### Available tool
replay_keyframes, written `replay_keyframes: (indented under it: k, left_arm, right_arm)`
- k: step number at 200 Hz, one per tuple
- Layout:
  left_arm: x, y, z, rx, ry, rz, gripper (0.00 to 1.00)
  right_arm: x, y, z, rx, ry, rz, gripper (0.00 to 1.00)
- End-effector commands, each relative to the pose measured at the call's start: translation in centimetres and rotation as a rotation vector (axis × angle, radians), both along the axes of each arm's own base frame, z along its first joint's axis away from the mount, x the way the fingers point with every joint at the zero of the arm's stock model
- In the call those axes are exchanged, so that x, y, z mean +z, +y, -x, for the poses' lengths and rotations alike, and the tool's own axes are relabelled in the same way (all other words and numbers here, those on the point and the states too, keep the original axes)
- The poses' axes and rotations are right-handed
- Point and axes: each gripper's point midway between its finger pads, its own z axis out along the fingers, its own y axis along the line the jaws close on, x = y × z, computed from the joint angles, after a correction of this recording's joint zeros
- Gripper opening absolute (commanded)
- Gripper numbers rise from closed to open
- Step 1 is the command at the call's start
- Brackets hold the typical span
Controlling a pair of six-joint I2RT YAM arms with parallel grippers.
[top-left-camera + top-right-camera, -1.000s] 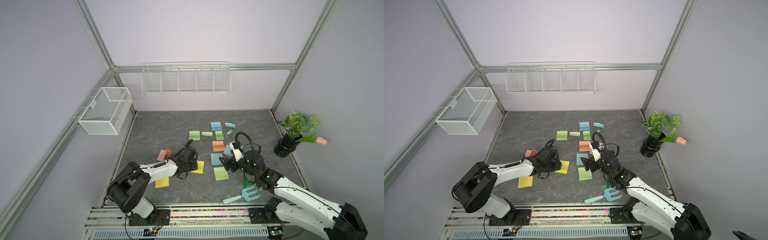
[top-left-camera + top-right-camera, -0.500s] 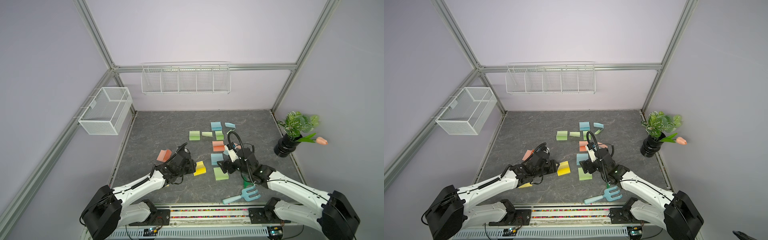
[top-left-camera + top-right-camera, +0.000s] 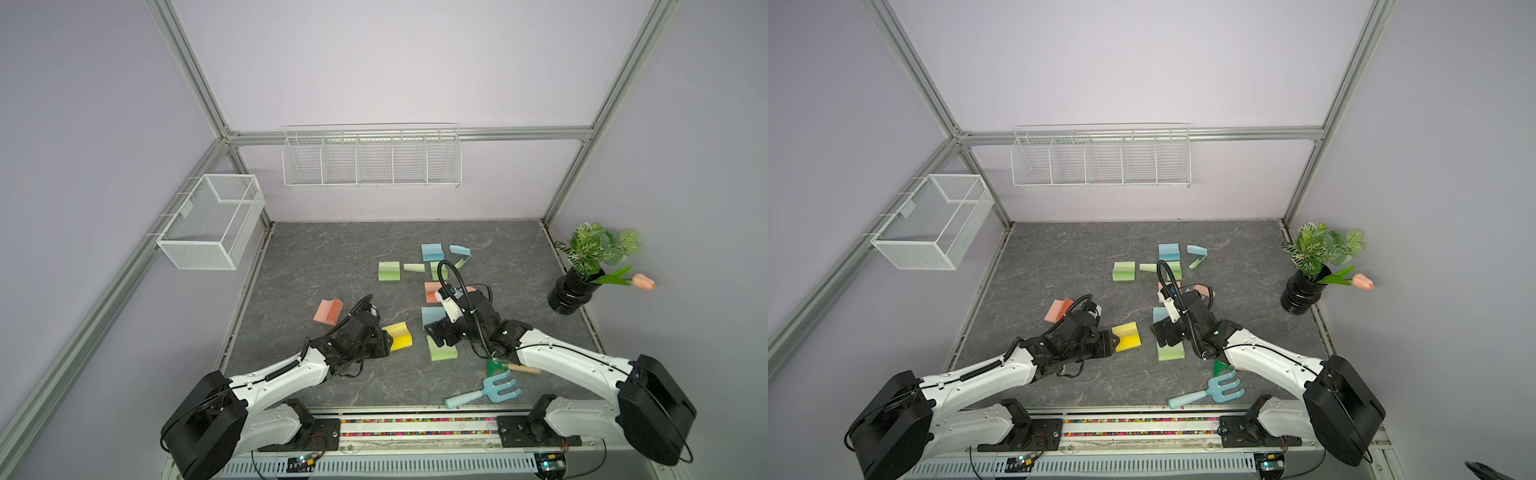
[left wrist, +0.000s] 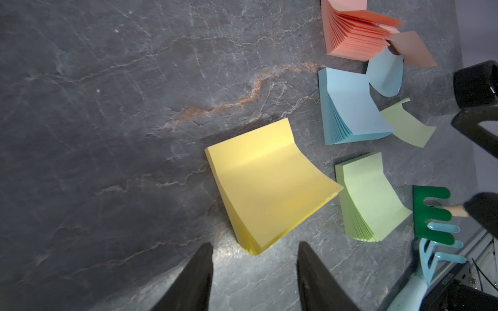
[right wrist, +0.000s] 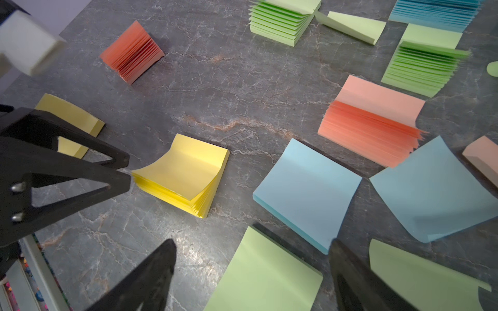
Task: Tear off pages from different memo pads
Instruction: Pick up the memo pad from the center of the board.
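In both top views, memo pads lie scattered over the middle of the dark tabletop. The left pincer sits low at the near edge of the yellow pad, and the right pincer hangs over the green pad. A toy fork lies near the front rail, just beside the right arm. A potted plant stands well apart at the side, and wire baskets hang on the walls.

In the left wrist view, the left pincer stands moderately open and empty, its tips on either side of the yellow pad's nearest corner, whose top sheet curls up. Beyond lie torn sheets: a blue page, a green page and a salmon page, beside the blue pad and the salmon pad. A green rake rests just beside the green pad.

In the right wrist view, the right pincer is spread wide and holds nothing, straddling the green pad's far edge.

The task looks partly done: several colours already have a loose page, while the yellow pad appears to be next. The crowding of pads, loose pages and the other arm leaves little room.
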Motion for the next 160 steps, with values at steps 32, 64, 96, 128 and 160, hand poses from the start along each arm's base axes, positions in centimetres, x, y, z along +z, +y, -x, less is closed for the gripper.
replay_keyframes:
  k: [32,64,96,128,160]
  left_arm:
    - [-0.3,0.1,-1.2,0.020,-0.019,-0.063,0.51]
    - [-0.4,-0.1,-1.5,0.027,-0.019,-0.061,0.51]
    - [-0.8,-0.1,-1.7,0.032,-0.016,-0.080,0.51]
    - [-0.8,-0.1,-1.9,0.036,-0.019,-0.082,0.51]
    - [-1.0,-0.1,-1.9,0.032,-0.019,-0.092,0.51]
  right_arm:
    - [0.1,1.0,0.2,0.024,0.016,0.015,0.89]
    - [-0.3,1.3,0.5,0.043,0.024,0.037,0.89]
    - [-0.3,1.8,0.4,0.053,0.027,0.042,0.89]
    - [-0.8,2.6,0.3,0.068,0.049,0.060,0.89]
    - [-1.3,3.6,-0.4,0.072,0.060,0.077,0.89]
